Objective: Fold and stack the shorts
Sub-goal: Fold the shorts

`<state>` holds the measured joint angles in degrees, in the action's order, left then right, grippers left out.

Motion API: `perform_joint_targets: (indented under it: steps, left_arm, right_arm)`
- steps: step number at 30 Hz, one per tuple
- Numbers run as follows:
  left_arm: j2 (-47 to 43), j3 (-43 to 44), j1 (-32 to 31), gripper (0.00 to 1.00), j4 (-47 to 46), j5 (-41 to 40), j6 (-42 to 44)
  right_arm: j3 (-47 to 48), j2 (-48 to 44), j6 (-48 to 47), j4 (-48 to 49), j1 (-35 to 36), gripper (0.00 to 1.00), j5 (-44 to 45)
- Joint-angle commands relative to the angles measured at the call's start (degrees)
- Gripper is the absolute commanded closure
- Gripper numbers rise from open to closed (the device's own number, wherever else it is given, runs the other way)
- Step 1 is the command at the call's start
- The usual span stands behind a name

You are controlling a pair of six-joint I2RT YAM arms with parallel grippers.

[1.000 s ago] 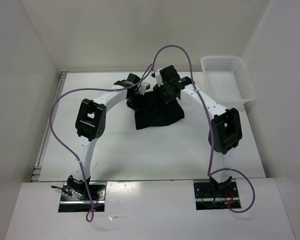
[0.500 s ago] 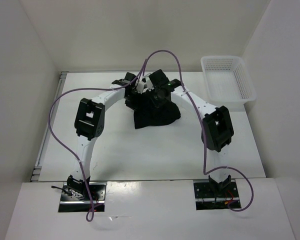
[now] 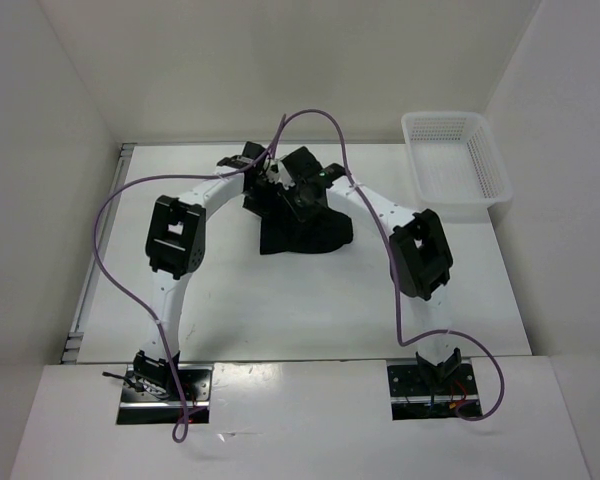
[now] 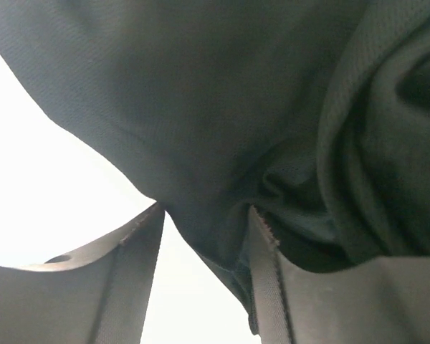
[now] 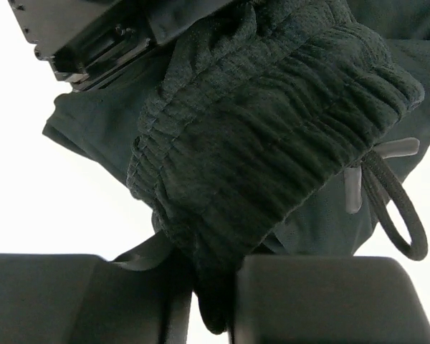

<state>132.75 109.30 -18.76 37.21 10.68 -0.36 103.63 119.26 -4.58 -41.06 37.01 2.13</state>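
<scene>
The black shorts (image 3: pixel 308 232) lie bunched on the white table at the back centre, with both grippers over their far edge. My right gripper (image 3: pixel 302 193) (image 5: pixel 208 269) is shut on the ribbed waistband (image 5: pixel 272 129), and the drawstring (image 5: pixel 395 208) hangs free to the right. My left gripper (image 3: pixel 261 192) (image 4: pixel 205 211) stands open. A fold of shorts fabric (image 4: pixel 236 93) droops between its fingers and rests against the right finger (image 4: pixel 265 272), leaving a bright gap beside the left one. The left gripper's body (image 5: pixel 93 36) shows just above the waistband.
A white mesh basket (image 3: pixel 455 160) sits at the back right of the table. White walls close in the table on the left, back and right. Purple cables (image 3: pixel 310 115) arc over both arms.
My right gripper has carried the waistband leftward, close beside the left gripper, and the shorts pile has shifted left with it. The left gripper's jaws have spread wider.
</scene>
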Motion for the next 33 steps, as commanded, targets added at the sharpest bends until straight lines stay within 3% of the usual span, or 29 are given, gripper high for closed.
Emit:
perform_joint_targets:
  steps: [1,4,6,9,15,23,24,29,33]
  left_arm:
    - [-1.1,0.4,0.9,0.41,1.9,-2.5,0.4]
    - [-3.2,-0.1,1.4,0.35,1.9,-4.7,0.4]
    - [-4.5,-0.7,2.8,0.3,2.4,-5.9,0.4]
    - [-5.7,-0.7,5.3,0.26,2.4,-7.9,0.4]
    - [-7.6,0.0,10.1,0.18,3.0,-10.1,0.4]
    - [-14.5,0.5,10.6,0.17,3.0,-11.6,0.4]
    - [-15.4,0.5,10.1,0.17,3.7,-9.5,0.4]
    - [-22.4,-2.6,6.6,0.36,8.7,3.3,0.4]
    - [-20.3,-6.8,0.7,0.37,12.7,7.4,0.4]
  right_arm:
    - [4.1,0.3,0.7,3.3,1.4,0.77,-0.3]
    - [6.4,0.8,0.7,3.8,2.0,0.68,-5.9]
    - [7.7,0.3,-0.4,3.2,2.8,0.61,-16.0]
    - [8.5,-1.2,-2.6,4.0,5.5,0.53,-23.1]
    - [8.5,-3.9,-3.9,5.1,7.2,0.49,-29.9]
    - [2.0,-13.2,-7.5,7.3,7.2,0.48,-24.4]
    - [0.7,-14.3,-7.5,7.8,7.2,0.48,-23.3]
    - [-10.5,-20.0,-8.8,11.6,0.4,0.49,-15.4]
    - [-20.1,-21.1,-12.0,16.4,-6.4,0.49,-8.0]
